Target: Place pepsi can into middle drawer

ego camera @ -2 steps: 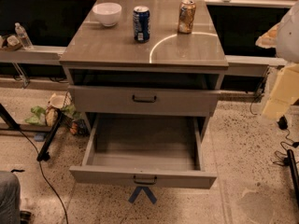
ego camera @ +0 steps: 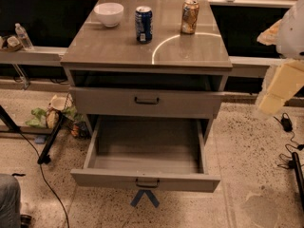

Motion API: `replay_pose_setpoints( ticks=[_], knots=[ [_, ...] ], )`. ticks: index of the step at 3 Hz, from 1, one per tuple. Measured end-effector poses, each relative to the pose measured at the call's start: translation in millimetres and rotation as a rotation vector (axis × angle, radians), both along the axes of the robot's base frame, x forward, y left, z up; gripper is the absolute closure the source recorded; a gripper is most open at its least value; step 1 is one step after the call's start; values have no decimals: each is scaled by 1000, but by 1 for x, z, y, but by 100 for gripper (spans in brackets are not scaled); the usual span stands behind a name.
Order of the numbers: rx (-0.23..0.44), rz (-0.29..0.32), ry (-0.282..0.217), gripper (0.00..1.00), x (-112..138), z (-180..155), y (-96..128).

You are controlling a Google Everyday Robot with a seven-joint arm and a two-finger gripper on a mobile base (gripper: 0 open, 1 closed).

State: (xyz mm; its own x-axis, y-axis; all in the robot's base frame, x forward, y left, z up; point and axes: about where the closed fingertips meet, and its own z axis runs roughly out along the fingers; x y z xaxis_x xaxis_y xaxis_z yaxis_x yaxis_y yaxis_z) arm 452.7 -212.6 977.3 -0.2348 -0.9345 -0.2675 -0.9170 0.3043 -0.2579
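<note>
Item one: the pepsi can (ego camera: 143,24) is standing upright on the grey desk (ego camera: 190,51), slightly toward the front of the top and just left of its middle, with its silver lid facing up. Item two: a white bowl (ego camera: 109,14) is sitting to the can's left, near but apart from it. Item three: a gold-brown can (ego camera: 190,16) is standing upright to the right of the pepsi can, also apart from it. Item four: the upper drawer front (ego camera: 146,102) is sitting closed beneath the top. Item five: the middle drawer (ego camera: 145,178) is hanging pulled out toward the camera, its grey floor showing and its dark bar handle facing front. Item six: my fingers (ego camera: 278,87), cream-coloured, are hovering at the right edge of the view, outside the cabinet's right side and about level with the upper drawer front. They are parted wide. The pepsi can is standing well apart from them, up and to the left, touching only the desk. Item seven: a blue tape mark (ego camera: 145,197) is lying on the speckled floor just before the open drawer.
</note>
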Motion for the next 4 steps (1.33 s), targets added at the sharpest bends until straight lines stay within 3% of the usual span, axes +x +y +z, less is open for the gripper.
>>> replay_pose_setpoints(
  ticks=[1,2,4],
  knots=[
    [130,-41,-60,0,37,2,13],
    [319,-89,-139,0,90,3,28],
    [579,-254,-240,0,170,-16,62]
  ],
)
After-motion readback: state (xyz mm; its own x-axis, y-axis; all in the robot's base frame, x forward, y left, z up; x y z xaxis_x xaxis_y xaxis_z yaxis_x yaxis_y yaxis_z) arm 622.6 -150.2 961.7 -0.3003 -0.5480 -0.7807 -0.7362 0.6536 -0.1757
